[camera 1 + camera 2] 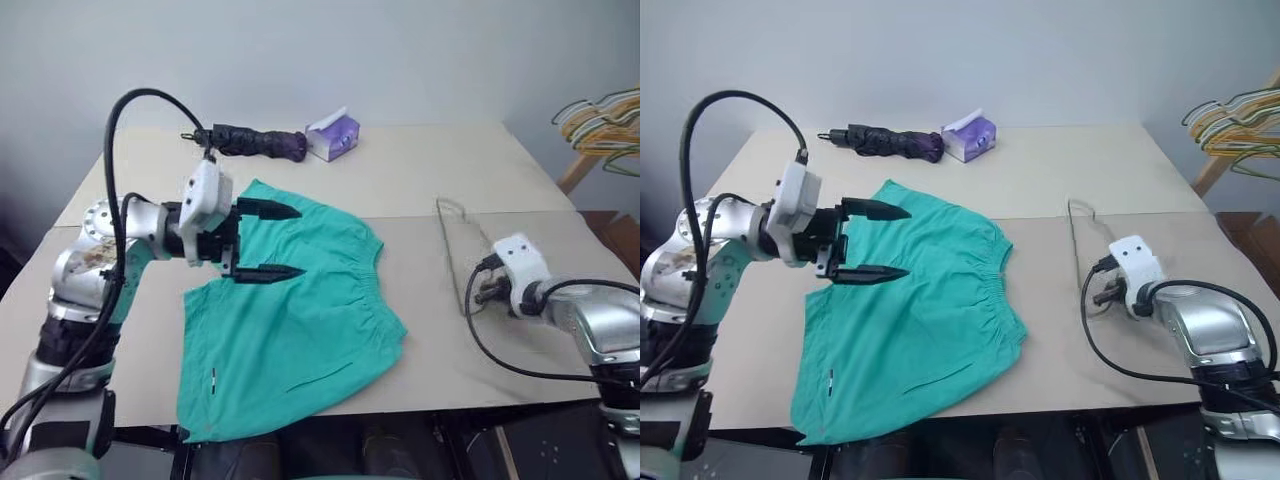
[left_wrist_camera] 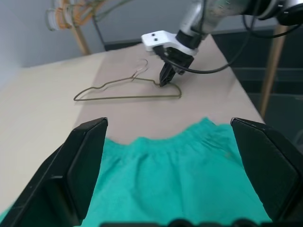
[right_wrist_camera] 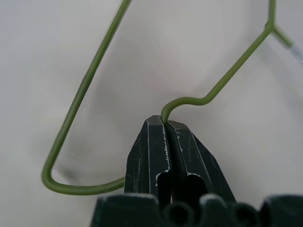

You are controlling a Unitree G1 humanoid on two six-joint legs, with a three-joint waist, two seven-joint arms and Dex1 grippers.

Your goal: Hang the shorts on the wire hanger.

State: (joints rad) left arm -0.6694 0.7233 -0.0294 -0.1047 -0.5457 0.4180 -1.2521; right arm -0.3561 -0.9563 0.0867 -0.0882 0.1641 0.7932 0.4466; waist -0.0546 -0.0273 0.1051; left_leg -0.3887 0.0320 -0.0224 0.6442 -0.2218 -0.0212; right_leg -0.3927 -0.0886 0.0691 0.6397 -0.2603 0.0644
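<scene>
The task is sitting at an early stage: the shorts [image 1: 290, 320] are lying flat and spread on the counter [image 1: 430, 170], the gathered waistband facing the robot's right and one leg end drooping over the near edge, and no part of them is threaded onto the wire hanger [image 2: 128, 90] yet. The hanger is resting on the counter well apart from the shorts, off to the robot's right. The right hand [image 2: 164, 81] is pinching the hanger's wire, its fingers [image 3: 168, 146] pressed together on a bend in the shoulder near one corner, so the hanger looks secured, though it is not lifted clear of the surface as far as the views show. The left hand [image 1: 268, 241] is hovering over the upper part of the shorts with its fingers spread wide and holding nothing. What is remaining, by my reading, is nearly everything that counts: gripping the shorts, bringing garment and hanger together, and draping or threading the fabric over the wire.
</scene>
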